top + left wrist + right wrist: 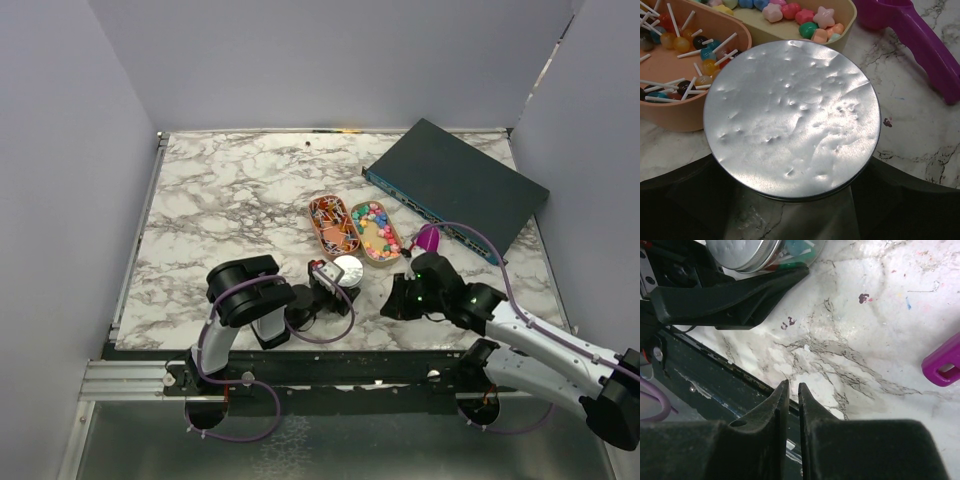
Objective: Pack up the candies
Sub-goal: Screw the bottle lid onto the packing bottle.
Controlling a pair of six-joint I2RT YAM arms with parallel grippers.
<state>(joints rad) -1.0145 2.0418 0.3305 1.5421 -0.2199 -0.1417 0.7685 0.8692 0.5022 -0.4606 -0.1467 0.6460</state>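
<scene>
Bracing the lidded round jar [792, 115], the left gripper [330, 276] clamps its sides. The right gripper [791, 390], jaws a sliver apart, holds nothing. The candies [805, 17] lie in the tan tray [850, 27] just behind the jar. The next move is probably to lift the lid.

Centre: round clear jar [792, 120], dented lid up; candies [805, 17] in beige tray [847, 27] behind, lollipop tray [685, 117] left, purple scoop [920, 35] right.
</scene>
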